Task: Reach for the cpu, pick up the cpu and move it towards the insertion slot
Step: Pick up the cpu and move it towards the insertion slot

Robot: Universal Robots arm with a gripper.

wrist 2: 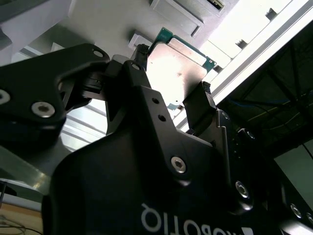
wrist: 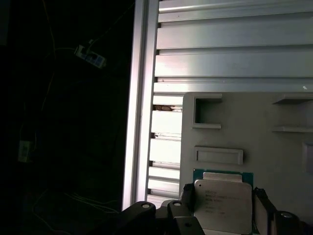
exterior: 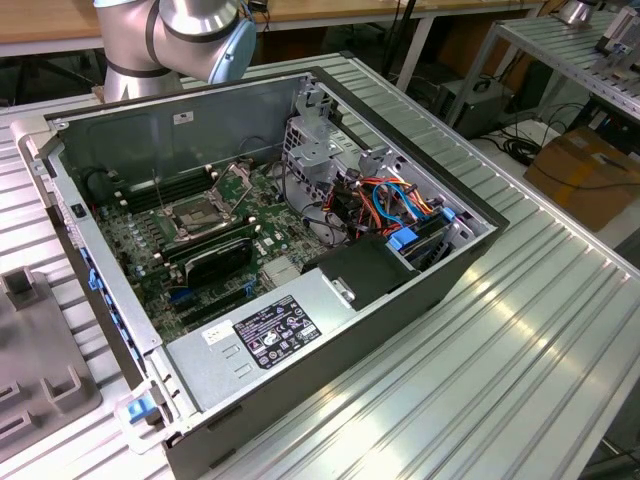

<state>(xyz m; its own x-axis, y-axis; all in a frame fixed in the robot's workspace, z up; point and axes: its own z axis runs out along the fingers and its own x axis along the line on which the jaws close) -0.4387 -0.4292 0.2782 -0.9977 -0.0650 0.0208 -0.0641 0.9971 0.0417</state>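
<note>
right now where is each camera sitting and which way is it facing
exterior view: off the arm, high up, looking down into the open computer case on the slatted table; an arm joint shows at the top edge.
first wrist view: on the arm, faces the chip on a grey tray; the tool shows.
second wrist view: on the arm, behind the black tool, faces the chip.
shared: both wrist views show the chip and tool.

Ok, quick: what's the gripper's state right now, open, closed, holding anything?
The gripper: sits around the chip in both wrist views; whether it is open or clamped on it cannot be told.
</note>
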